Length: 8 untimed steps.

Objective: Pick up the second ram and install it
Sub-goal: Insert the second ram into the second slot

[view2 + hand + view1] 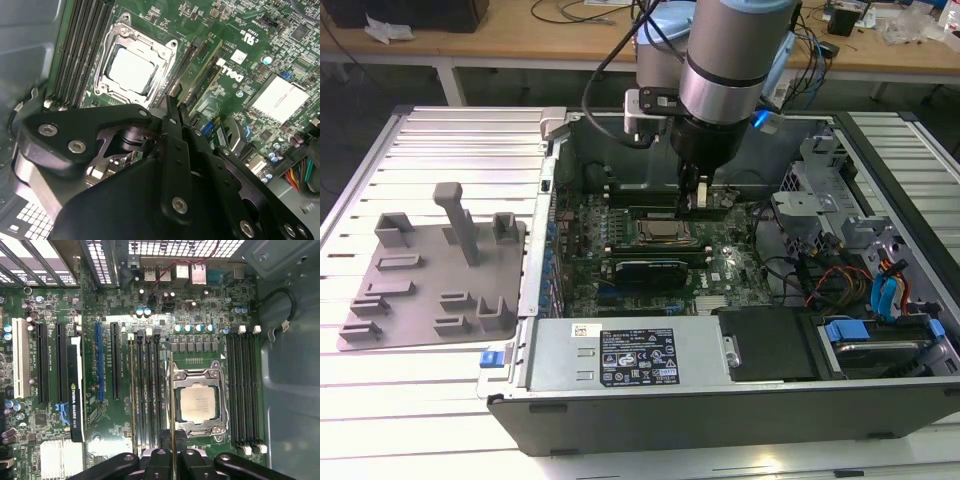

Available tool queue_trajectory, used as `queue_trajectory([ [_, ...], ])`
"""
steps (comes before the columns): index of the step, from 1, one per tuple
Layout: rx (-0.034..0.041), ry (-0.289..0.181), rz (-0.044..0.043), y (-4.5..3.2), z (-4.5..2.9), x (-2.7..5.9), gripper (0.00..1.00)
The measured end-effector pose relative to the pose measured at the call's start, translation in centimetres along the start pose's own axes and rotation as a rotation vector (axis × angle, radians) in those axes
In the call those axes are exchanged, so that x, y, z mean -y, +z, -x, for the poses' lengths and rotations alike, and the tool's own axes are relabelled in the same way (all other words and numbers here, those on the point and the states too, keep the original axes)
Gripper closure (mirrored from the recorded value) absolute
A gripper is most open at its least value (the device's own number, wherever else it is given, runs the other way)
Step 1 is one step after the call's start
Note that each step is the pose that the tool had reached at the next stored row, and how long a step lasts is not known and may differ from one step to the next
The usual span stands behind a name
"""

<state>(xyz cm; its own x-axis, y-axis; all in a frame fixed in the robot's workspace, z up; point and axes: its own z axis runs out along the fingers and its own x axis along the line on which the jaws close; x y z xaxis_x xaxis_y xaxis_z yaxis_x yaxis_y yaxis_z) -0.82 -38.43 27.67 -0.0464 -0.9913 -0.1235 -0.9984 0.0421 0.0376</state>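
The open computer case [880, 215] lies on the table [460, 140], holding the green motherboard [120, 300]. The hand [173, 452] is clamped on the second ram [172, 395], held on edge above the slots between the processor and the graphics card.

The gripper [172, 452] is cut off by the picture's edge in the first wrist view — the edge of the second ram [172, 395] shows between its fingers
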Motion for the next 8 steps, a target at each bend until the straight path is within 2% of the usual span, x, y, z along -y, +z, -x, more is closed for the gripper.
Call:
queue_trajectory([
  [8,0.0000,0.000,0.0002,1.05,-0.13,0.03,0.89],
])
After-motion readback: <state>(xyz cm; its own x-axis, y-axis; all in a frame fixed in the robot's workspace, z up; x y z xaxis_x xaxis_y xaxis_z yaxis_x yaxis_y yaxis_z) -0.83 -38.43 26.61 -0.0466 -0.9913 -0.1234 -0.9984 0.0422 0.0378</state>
